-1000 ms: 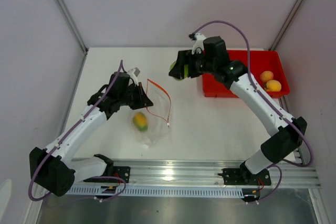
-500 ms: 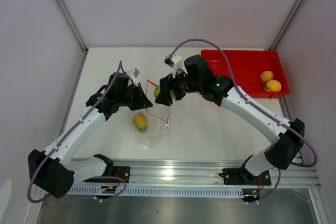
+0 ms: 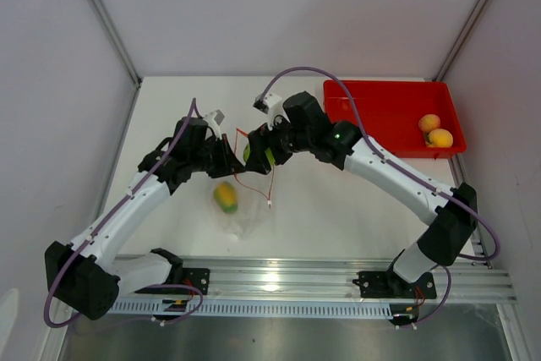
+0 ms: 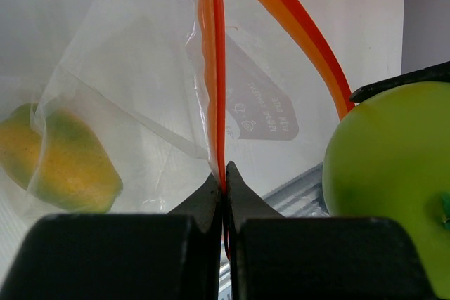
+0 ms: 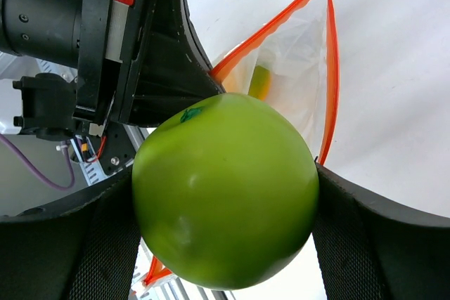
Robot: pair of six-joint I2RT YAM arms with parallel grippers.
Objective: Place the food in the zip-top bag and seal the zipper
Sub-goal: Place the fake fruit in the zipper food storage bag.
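Note:
A clear zip-top bag (image 3: 252, 209) lies at mid-table with a yellow-green mango (image 3: 225, 196) inside. My left gripper (image 3: 228, 158) is shut on one lip of its orange-red zipper (image 4: 213, 68), holding the mouth up and apart. In the left wrist view, the jaws (image 4: 225, 173) pinch the strip, with the mango (image 4: 67, 163) behind the film. My right gripper (image 3: 260, 155) is shut on a round green apple (image 5: 225, 194), which hangs right at the bag's mouth (image 5: 295, 68). The apple (image 4: 387, 180) sits beside the zipper's other lip (image 5: 330, 68).
A red tray (image 3: 380, 116) stands at the back right with two orange-yellow peach-like fruits (image 3: 429, 123) (image 3: 439, 138) in its right end. The left arm's wrist (image 5: 105, 47) is close to the apple. The aluminium rail (image 3: 321, 281) runs along the near edge.
My right arm has carried the green apple leftward from beside the red tray to the bag's open mouth. The left gripper has kept its hold on the zipper.

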